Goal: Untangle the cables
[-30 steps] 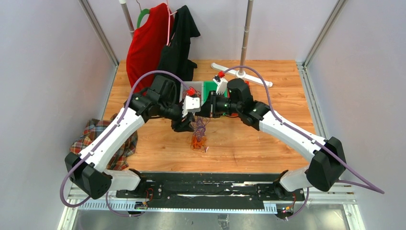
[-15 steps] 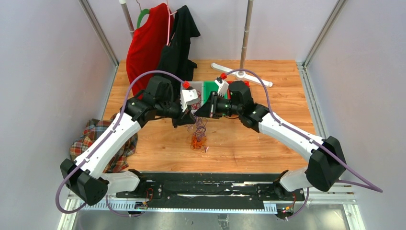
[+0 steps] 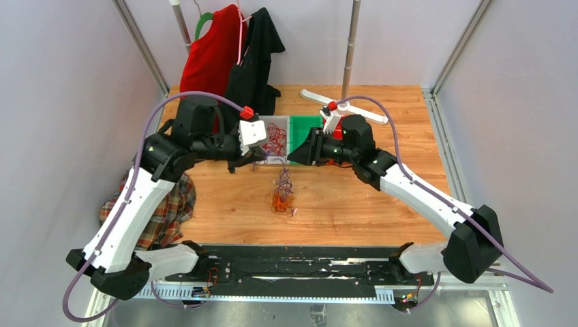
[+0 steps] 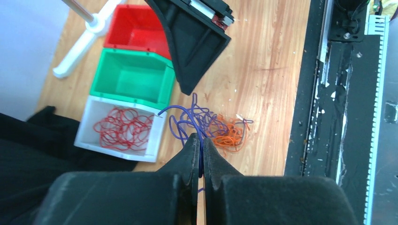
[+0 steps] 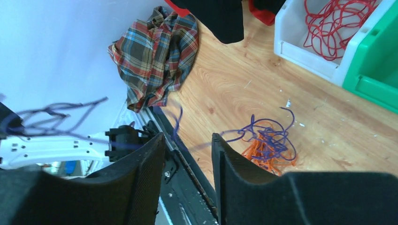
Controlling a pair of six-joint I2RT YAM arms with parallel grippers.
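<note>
My left gripper [image 4: 202, 141] is shut on a purple cable [image 4: 195, 117], whose loops trail down into a tangle with the orange cable [image 4: 230, 136] on the wooden table. From above, the left gripper [image 3: 253, 162] hangs left of and above the purple cable [image 3: 283, 180] and the orange cable [image 3: 281, 203]. Across the pile, my right gripper [image 3: 294, 157] stands open. In the right wrist view its jaws [image 5: 187, 140] are apart, and a blurred purple strand [image 5: 270, 136] runs loose past them. Red cables [image 4: 123, 129] lie coiled in the white bin [image 4: 155, 140].
A green bin [image 4: 133, 79] and a red bin [image 4: 136, 30] stand beside the white bin. A plaid shirt [image 3: 160, 204] lies at the table's left edge. Red and black garments [image 3: 232, 61] hang at the back left, by a white stand [image 3: 344, 105]. A black rail [image 3: 293, 262] runs along the near edge.
The left gripper shut on the purple cable and rose, stretching it out of the pile. The right gripper opened, let go and moved off to the right.
</note>
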